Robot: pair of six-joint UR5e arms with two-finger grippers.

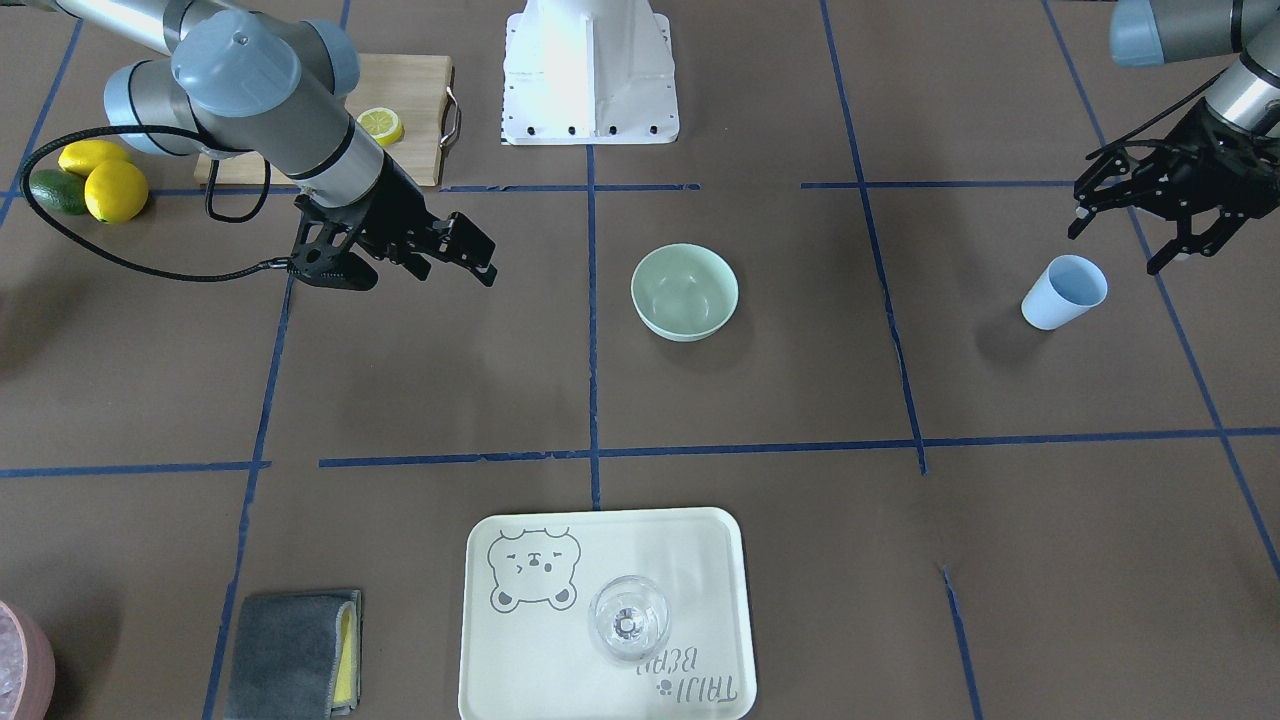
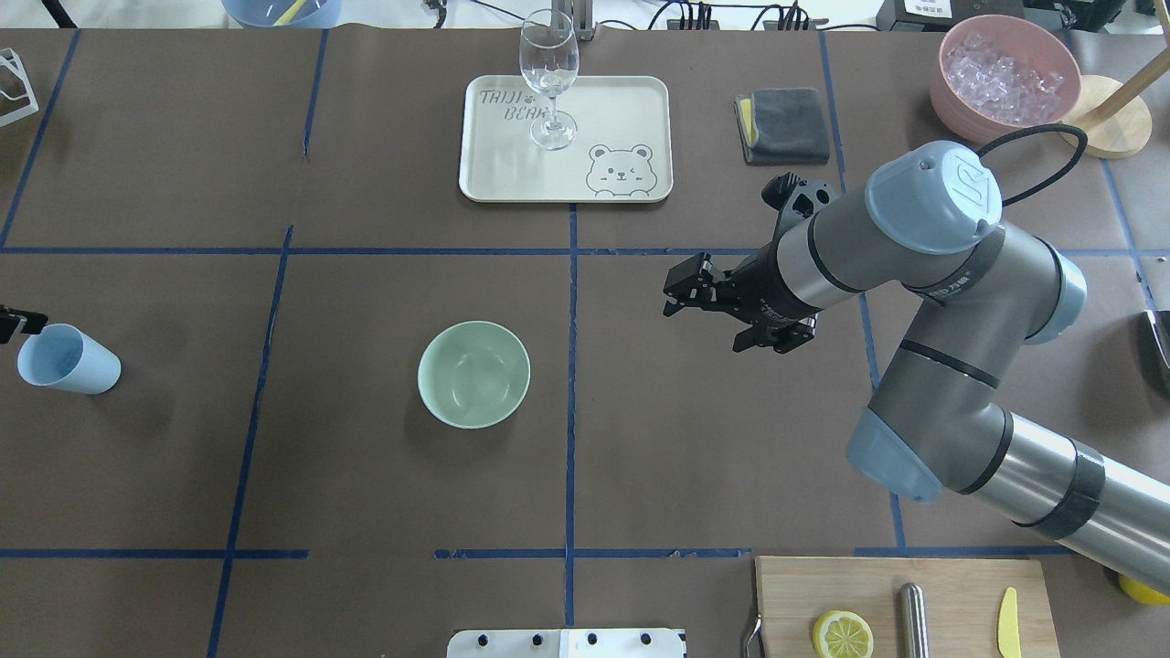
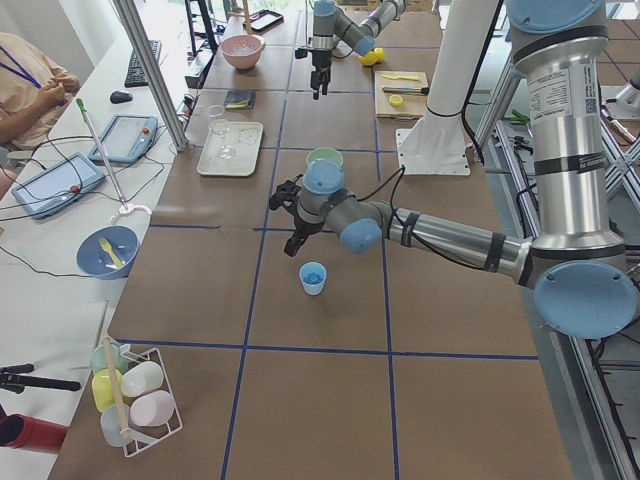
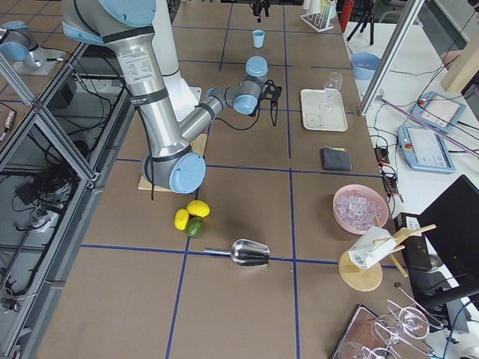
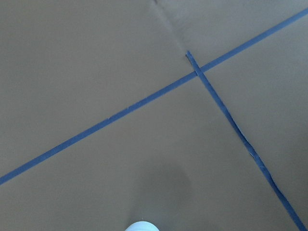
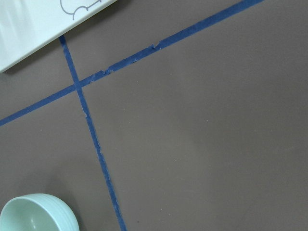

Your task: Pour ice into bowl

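Directions read as a clock dial on the overhead view, with the bowl at its centre.

One table (image 2: pixel 366 503) carries everything. One wooden cutting board (image 2: pixel 960 585) lies at 4 o'clock. One pale tray (image 2: pixel 512 174) sits at 1 o'clock. One pink container (image 2: pixel 951 110) stands far out at 2 o'clock. One folded grey cloth (image 2: pixel 791 128) lies between the tray and the container. One mint-green bowl (image 2: pixel 473 374) stands upright near the table's middle. One metal scoop (image 4: pixel 251 253) lies near the fruit in the right-side view. One wine glass (image 2: pixel 548 82) stands upright on the tray. One blue cup (image 2: pixel 69 359) stands far out at 9 o'clock. Two lemons (image 1: pixel 115 190) and one green fruit (image 1: pixel 55 190) huddle together beside the board, and one lemon half (image 2: pixel 842 634) rests on it. The ice (image 2: pixel 1005 68), a heap of small clear cubes too many to count, lies in the pink container, well apart from the bowl.

The right gripper (image 1: pixel 490 262) hangs at 2 o'clock, its jaws fully parted, holding and touching nothing. The left gripper (image 1: pixel 1118 245) is spread wide well above the cup's rim, apart from it, holding nothing.
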